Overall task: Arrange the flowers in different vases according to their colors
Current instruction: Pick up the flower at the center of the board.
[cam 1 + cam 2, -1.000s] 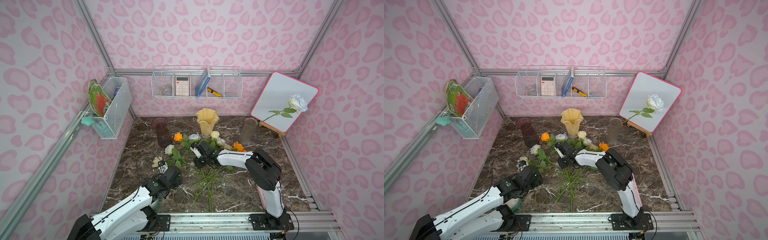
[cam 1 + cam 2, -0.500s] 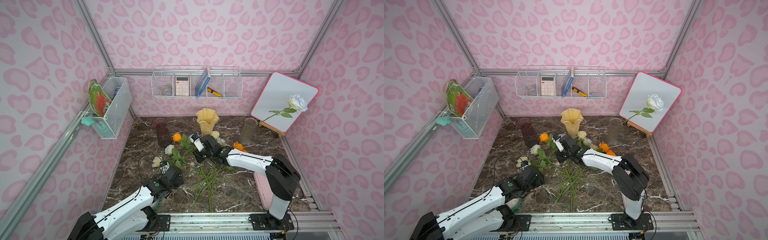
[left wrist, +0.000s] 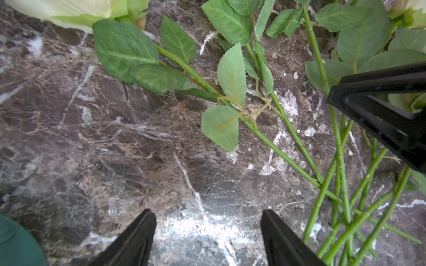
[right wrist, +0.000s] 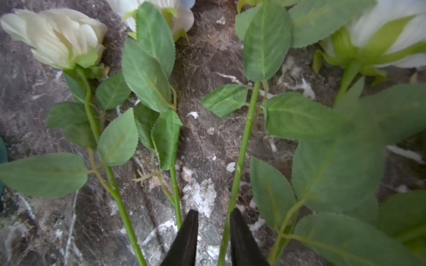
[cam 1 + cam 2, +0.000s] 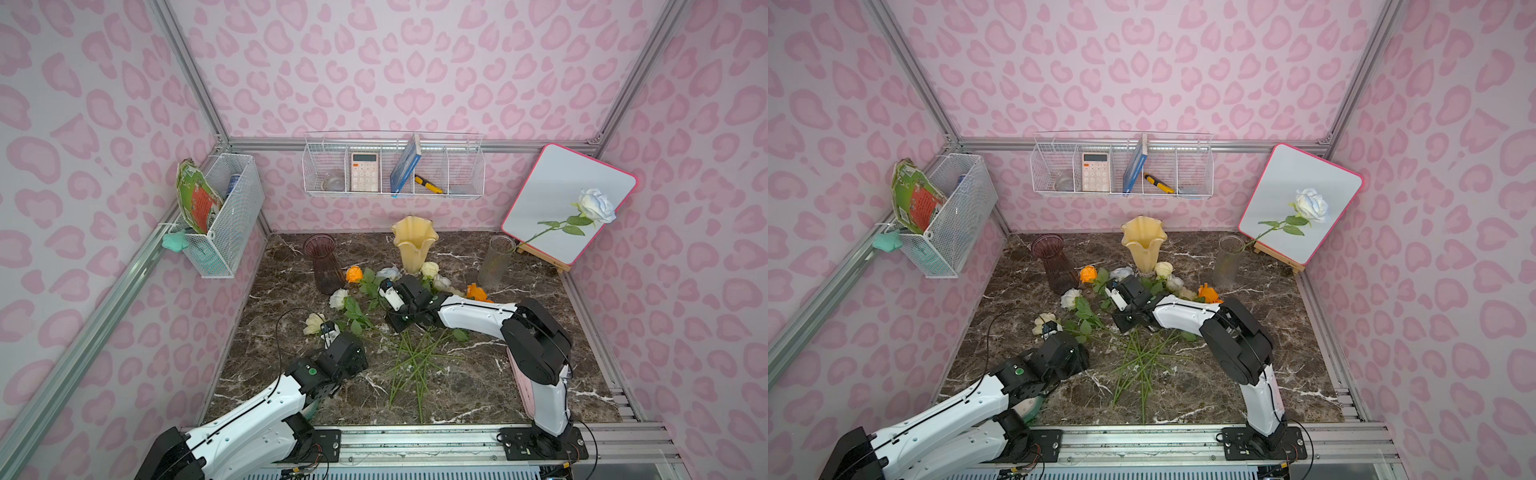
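a dark brown marbled tabletop [image 5: 478,386] carries three vases along its 12 o'clock edge: a dark purple ribbed glass vase [image 5: 323,266], a pale yellow wavy-rimmed vase [image 5: 414,243], and a clear glass cylinder vase [image 5: 495,262] already holding one blue-tinged white rose [image 5: 596,205]. the other long-stemmed artificial roses [image 5: 374,299] lie loose at centre, stems fanned toward 6 o'clock, likely for easy picking. the right pincer [image 4: 213,239], narrowly parted, straddles one green stem [image 4: 242,156] without gripping. the left pincer [image 3: 208,235] hovers wide open, empty.
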You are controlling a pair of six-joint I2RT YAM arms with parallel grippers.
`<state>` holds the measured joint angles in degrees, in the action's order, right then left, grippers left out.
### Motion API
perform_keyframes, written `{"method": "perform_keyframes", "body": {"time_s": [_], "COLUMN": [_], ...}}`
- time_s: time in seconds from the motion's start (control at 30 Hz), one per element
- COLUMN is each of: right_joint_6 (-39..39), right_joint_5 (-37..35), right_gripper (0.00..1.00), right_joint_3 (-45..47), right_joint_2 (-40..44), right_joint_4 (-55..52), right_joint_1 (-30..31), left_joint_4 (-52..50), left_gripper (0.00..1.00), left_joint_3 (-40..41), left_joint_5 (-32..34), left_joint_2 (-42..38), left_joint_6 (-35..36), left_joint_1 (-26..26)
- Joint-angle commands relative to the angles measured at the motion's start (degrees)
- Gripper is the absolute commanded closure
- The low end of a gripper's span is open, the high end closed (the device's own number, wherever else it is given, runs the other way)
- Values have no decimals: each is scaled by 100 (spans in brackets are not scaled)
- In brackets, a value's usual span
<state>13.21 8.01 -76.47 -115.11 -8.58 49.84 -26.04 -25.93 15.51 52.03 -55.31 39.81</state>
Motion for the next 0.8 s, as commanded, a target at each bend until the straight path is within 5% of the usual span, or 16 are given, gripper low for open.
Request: {"method": "perform_keyframes", "body": {"time_s": [0.0,0.2,0.47,0.77], "right_joint_6": [-47,-99,-130,-66], "right_joint_5": [-62,-186,-206,-49], "right_gripper": [74,78,100,100], "right_joint_3": [-42,-77,-90,166], "right_joint_2": [-78,-226,-234,595], "right_joint_4": [-10,-47,-20,431], "right_joint_1": [8,3,3,9], "left_joint_4": [39,175,256,271], "left_gripper": [23,23,23,23], "left_joint_3": [-26,-13,-17,0], "left_joint_5": [-30,-65,-83,-107], "left_joint_2": [32,128,256,245], "left_joint_6": [51,51,61,55], "left_joint_1": [-9,-9,-4,-9]}}
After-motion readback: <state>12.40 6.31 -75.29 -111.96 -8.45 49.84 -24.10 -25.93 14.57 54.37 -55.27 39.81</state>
